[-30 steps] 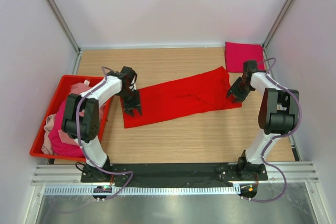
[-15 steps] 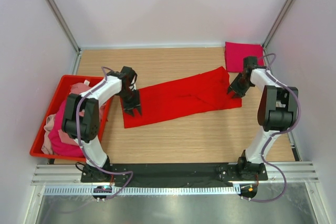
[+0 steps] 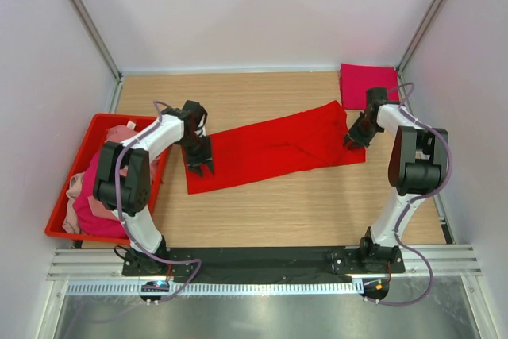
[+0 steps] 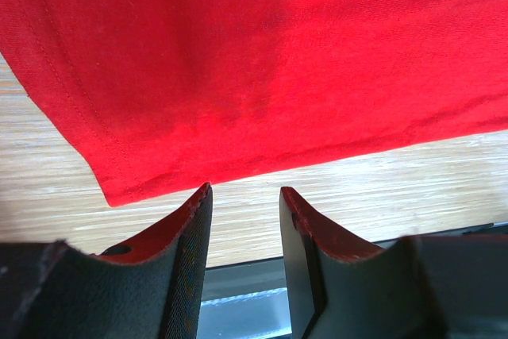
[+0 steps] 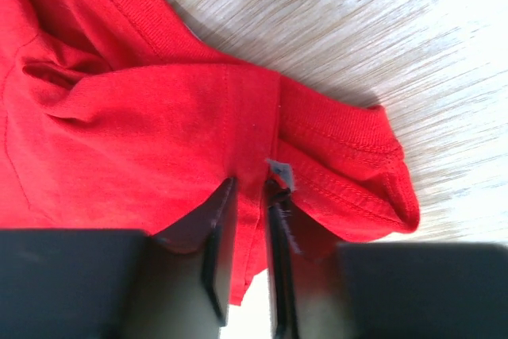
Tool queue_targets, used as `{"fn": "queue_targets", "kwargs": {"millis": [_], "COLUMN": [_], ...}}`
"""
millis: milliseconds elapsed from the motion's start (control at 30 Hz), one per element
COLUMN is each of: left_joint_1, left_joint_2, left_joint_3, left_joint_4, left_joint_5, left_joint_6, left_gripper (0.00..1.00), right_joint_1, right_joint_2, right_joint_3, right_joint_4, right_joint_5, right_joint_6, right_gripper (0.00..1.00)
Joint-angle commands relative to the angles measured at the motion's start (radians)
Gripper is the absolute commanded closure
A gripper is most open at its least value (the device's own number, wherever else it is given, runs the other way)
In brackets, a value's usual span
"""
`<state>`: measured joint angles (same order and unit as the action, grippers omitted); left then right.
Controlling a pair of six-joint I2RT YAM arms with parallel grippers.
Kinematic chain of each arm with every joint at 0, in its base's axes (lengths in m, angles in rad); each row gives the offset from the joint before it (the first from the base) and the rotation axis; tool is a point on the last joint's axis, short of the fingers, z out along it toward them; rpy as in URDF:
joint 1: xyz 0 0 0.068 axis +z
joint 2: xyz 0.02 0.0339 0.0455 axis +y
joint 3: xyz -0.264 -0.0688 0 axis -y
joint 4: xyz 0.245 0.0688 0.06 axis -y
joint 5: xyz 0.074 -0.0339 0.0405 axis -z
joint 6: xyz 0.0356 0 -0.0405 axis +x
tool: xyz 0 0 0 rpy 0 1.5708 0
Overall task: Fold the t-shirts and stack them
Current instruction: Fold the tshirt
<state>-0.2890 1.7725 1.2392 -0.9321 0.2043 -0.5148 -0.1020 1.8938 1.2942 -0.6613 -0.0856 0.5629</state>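
Observation:
A bright red t-shirt [image 3: 274, 148] lies folded in a long band across the wooden table. My left gripper [image 3: 198, 166] stands at its left end; in the left wrist view this gripper [image 4: 244, 190] is open over bare wood, just short of the shirt's hem [image 4: 262, 61]. My right gripper [image 3: 352, 142] is at the shirt's right end. There the jaws [image 5: 250, 180] are narrow, with a gap left and a fold of red cloth [image 5: 143, 117] between them. A magenta t-shirt [image 3: 369, 83] lies folded at the back right corner.
A red plastic bin [image 3: 111, 119] at the left edge holds pale pink [image 3: 78, 192] and magenta [image 3: 99, 213] shirts. Grey walls close in the table on three sides. A black rail [image 3: 262, 258] runs along the near edge.
My right gripper has slid a little toward the back along the shirt's right end, and its jaws have narrowed over the cloth. The left arm has not moved.

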Motion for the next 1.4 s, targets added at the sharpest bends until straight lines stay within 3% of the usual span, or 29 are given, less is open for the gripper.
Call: {"fn": "queue_targets", "kwargs": {"millis": [0,33,133,300,1033,1367], "left_joint_1": [-0.004,-0.004,-0.004,-0.002,-0.002,-0.003], "left_joint_2": [0.007,0.007,0.008,0.008,-0.01,-0.018], "left_joint_3": [0.023,0.02,0.013,0.009,0.002,-0.003], "left_joint_4": [0.009,0.012,0.019,0.019,0.012,0.01], "left_joint_5": [0.021,0.021,0.026,0.029,0.021,0.017], "left_joint_6": [0.013,0.012,0.009,0.009,0.015,0.018], "left_gripper": [0.59,0.59,0.59,0.59,0.59,0.59], "right_joint_1": [0.008,0.01,0.016,0.024,0.134,0.171], "right_joint_2": [-0.012,-0.013,-0.013,-0.021,0.137,0.252], "right_joint_3": [0.037,0.042,0.063,0.089,0.31,0.401], "right_joint_4": [0.009,0.005,-0.02,-0.027,0.138,0.201], "right_joint_5": [-0.014,-0.019,-0.029,-0.065,-0.187,-0.183], "right_joint_6": [0.014,0.018,0.022,0.049,0.428,0.479], "right_gripper": [0.75,0.82,0.89,0.94,0.96,0.95]}}
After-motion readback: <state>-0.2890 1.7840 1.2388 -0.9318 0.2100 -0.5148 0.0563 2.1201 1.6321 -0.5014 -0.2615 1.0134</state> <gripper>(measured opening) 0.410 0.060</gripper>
